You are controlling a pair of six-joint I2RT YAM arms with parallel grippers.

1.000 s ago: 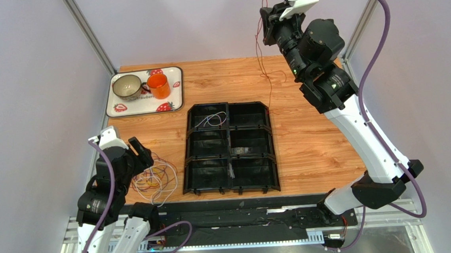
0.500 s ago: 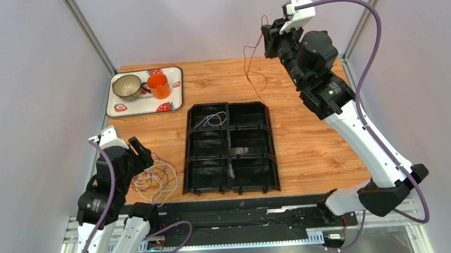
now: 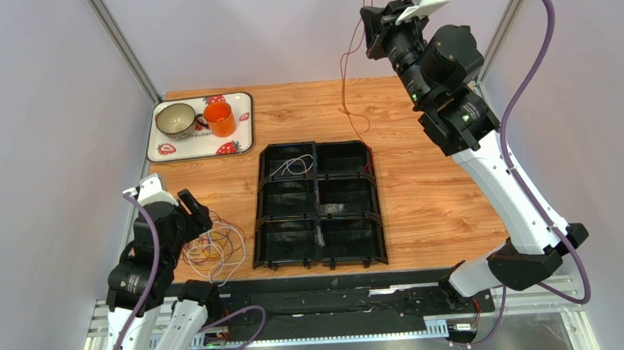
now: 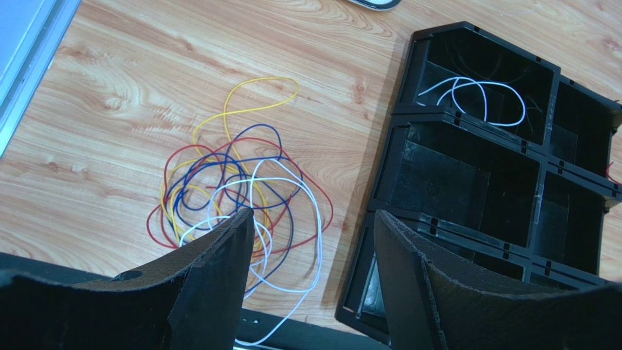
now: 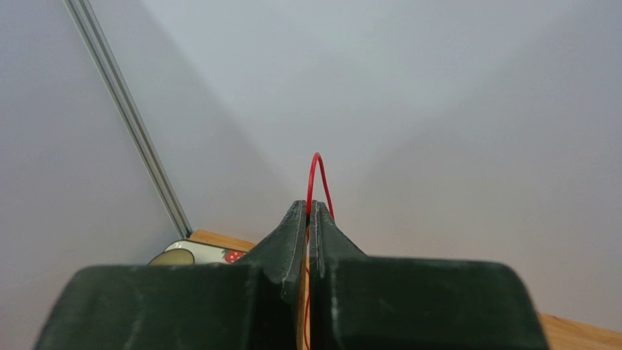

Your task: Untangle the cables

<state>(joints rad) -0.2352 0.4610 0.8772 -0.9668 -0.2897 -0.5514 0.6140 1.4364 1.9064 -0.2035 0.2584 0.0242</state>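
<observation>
Started with the wooden tabletop [image 3: 432, 191], seen whole only from the top camera. Got just a slice of it from the left wrist and slivers at the bottom of the right wrist view.

Then the right arm [image 3: 497, 178], reared up high over the far edge, and the left arm [image 3: 144, 261], tucked low at the near left corner.

Next, a black tray [image 3: 320, 216] with six compartments mid-tabletop, cropped at the right edge in the left wrist view.

Found a strawberry tray [image 3: 241, 122] at the far left corner carrying a grey mug [image 3: 175, 119] and an orange cup [image 3: 220, 118]. Barely a corner of that in the right wrist view.

Saw the left pincer [image 4: 314, 219] with fingers spread apart, gripping nothing, hanging over the near side of a loose heap of cables [image 4: 241, 193] in red, blue, yellow and white, just left of the black tray. Couldn't sort the loops from the top camera, only from the left wrist.

Caught one white cable [image 4: 474, 98] curled in the far left compartment.

Right pincer [image 5: 307, 208] pressed together on a red cable [image 3: 349, 73], with a small loop poking past the fingertips and the rest dangling toward the black tray's far right corner. Couldn't tell whether the lower end touched the tabletop, way too thin.
</observation>
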